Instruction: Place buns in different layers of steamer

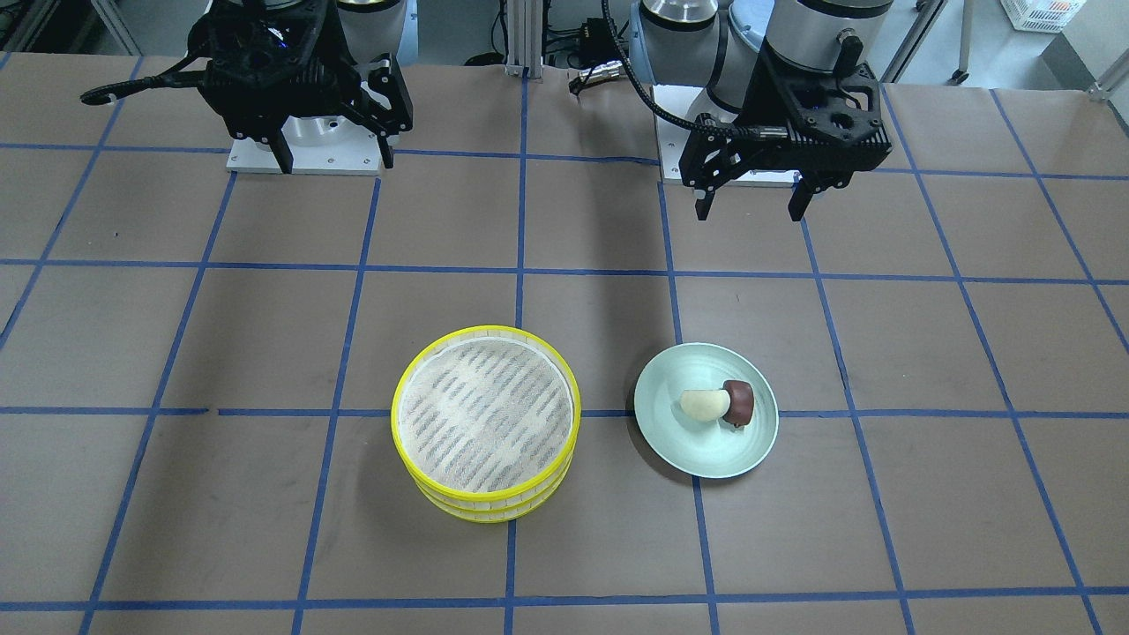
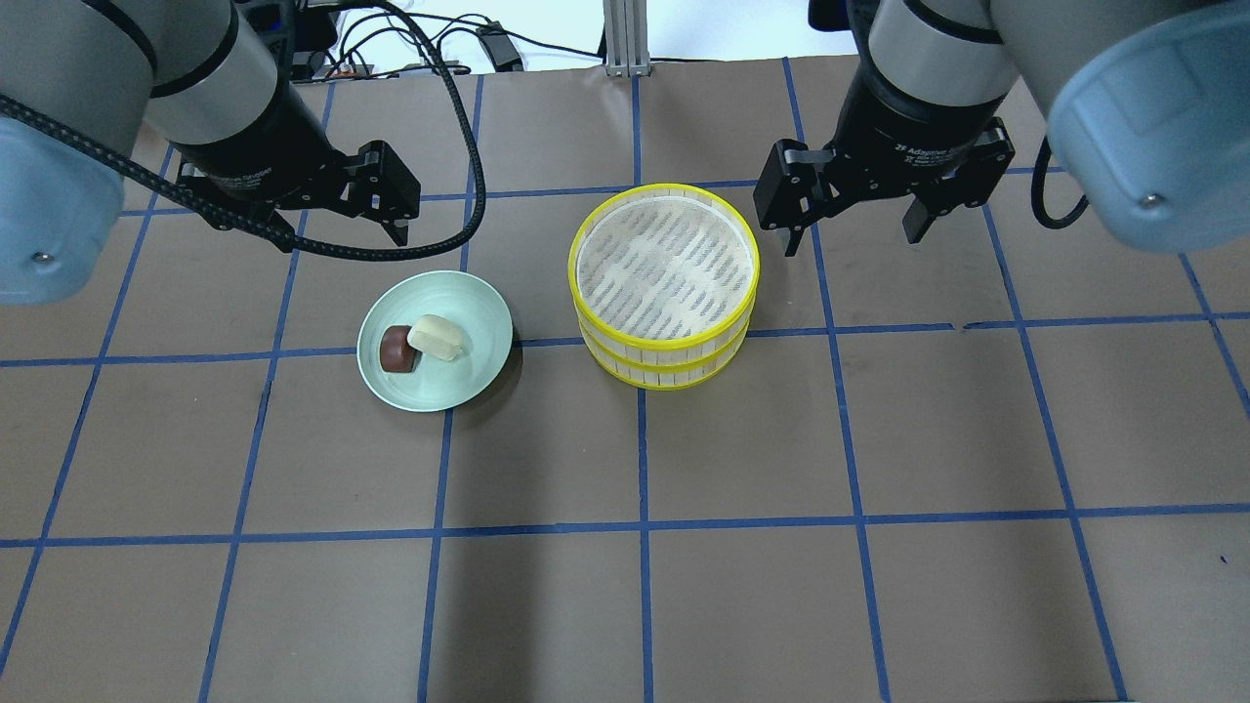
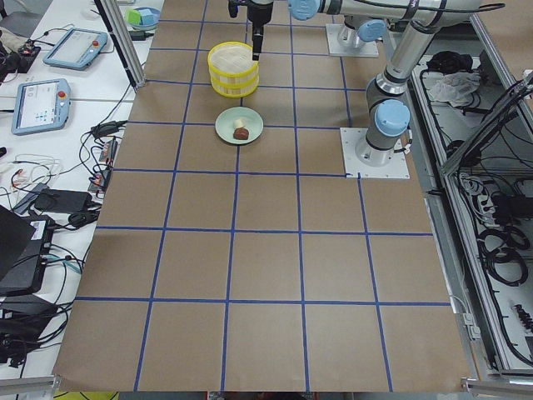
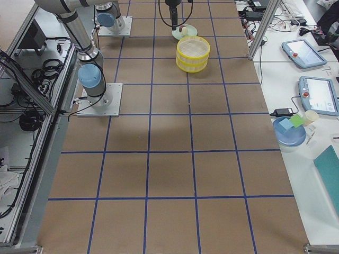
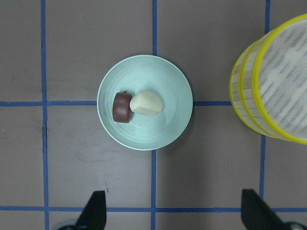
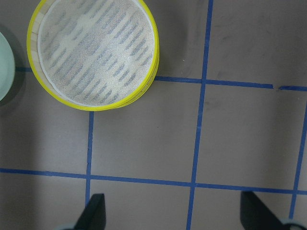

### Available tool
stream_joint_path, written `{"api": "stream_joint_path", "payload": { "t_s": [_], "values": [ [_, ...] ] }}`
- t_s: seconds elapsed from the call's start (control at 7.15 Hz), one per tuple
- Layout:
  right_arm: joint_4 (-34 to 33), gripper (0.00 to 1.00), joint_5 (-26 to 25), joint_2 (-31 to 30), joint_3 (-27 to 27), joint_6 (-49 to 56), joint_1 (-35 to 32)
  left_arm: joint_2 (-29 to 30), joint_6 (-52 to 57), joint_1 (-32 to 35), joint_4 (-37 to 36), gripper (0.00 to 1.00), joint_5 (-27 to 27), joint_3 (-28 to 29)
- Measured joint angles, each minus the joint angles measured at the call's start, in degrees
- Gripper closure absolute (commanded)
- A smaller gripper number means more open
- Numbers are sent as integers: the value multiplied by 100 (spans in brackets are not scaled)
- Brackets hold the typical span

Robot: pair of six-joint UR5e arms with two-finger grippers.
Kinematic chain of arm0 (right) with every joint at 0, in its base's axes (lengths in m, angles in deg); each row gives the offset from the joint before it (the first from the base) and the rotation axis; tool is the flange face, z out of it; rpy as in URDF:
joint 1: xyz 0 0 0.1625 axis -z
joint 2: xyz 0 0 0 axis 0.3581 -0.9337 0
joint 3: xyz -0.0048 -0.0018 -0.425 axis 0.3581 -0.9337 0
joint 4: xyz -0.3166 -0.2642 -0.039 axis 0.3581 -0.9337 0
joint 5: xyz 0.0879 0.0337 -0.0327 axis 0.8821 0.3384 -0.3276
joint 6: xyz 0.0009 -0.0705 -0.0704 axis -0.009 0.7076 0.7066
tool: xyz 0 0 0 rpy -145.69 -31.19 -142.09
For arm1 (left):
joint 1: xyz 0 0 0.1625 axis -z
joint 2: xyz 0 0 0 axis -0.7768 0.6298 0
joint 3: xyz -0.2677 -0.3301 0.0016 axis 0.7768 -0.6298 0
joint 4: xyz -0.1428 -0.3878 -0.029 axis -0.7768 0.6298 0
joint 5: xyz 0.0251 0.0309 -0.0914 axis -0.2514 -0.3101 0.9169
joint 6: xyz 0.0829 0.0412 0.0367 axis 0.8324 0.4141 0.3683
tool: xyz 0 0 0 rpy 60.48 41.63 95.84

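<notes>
The steamer [image 2: 664, 268], two stacked yellow-rimmed trays, stands mid-table with its top tray empty; it also shows in the front view [image 1: 485, 423] and the right wrist view [image 6: 93, 52]. A cream bun [image 2: 437, 338] and a reddish-brown bun [image 2: 396, 349] lie touching on a pale green plate [image 2: 439, 389] beside the steamer. They also show in the left wrist view, the cream bun [image 5: 147, 104] next to the brown bun [image 5: 122, 107]. My left gripper [image 2: 337, 229] hovers open and empty behind the plate. My right gripper [image 2: 854, 239] hovers open and empty beside the steamer.
The brown table [image 2: 742, 586] carries a grid of blue tape lines. The arm base plates [image 1: 300, 159] sit at the robot's edge. Tablets and cables [image 3: 50, 92] lie on a bench along the table edge opposite the arms.
</notes>
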Motion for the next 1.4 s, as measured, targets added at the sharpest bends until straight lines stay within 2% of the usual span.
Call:
{"api": "stream_joint_path", "payload": {
  "t_s": [1.4],
  "values": [
    [-13, 0, 52, 16, 8, -70, -12, 122, 0, -65, 140, 0, -4, -17]
  ]
}}
